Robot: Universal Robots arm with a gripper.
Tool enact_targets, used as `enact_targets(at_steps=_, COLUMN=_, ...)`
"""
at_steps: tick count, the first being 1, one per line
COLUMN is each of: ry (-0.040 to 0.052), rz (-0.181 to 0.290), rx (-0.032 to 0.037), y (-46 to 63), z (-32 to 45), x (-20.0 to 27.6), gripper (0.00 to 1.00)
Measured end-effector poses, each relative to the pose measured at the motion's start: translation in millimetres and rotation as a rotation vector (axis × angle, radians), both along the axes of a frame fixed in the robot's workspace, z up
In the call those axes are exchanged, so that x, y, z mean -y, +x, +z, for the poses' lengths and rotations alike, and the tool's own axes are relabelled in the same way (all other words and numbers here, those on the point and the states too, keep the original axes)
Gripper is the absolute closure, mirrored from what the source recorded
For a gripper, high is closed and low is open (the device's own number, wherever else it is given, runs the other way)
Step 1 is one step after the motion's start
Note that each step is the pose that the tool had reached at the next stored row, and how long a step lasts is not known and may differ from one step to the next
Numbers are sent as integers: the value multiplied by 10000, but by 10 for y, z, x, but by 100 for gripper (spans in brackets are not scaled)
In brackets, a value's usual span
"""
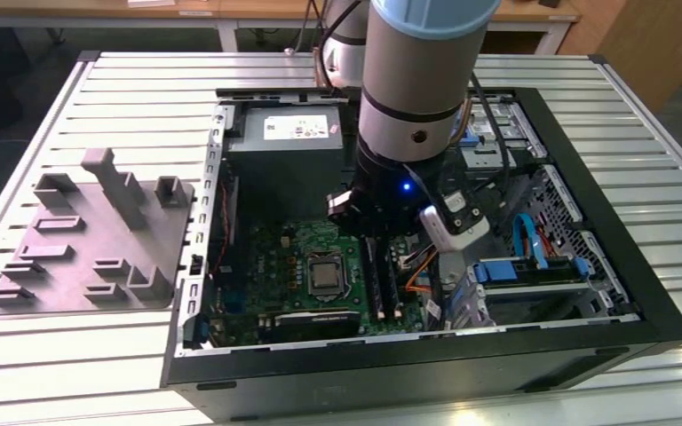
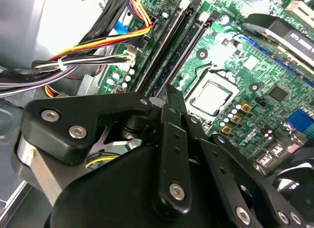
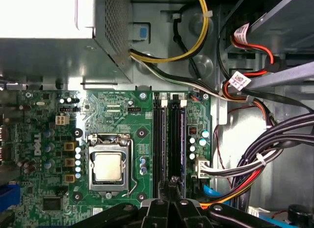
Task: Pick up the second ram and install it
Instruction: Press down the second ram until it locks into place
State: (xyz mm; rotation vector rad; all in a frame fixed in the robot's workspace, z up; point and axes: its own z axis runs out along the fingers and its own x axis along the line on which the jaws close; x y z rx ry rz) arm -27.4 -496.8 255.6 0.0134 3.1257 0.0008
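In the first wrist view the tool (image 3: 172, 185), pinched shut and seemingly empty, is being held over the second ram (image 3: 175, 139), probably being pressed into its slot, so a straight push is being needed.

Your arm (image 1: 418, 80) comes down near-vertical from the top centre of the exterior view, wrist pointing straight down at mid-frame. The hand (image 1: 376, 232) sits just below it, low at frame centre. In both wrist views the black linkages converge, and the fingers (image 3: 174, 185) meet closed at a narrow tip.
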Motion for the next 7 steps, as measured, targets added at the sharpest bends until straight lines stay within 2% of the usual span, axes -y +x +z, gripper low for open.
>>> enact_targets(at_steps=7, ry=-5, rz=0, rx=-1, y=0, z=14, x=1, gripper=90)
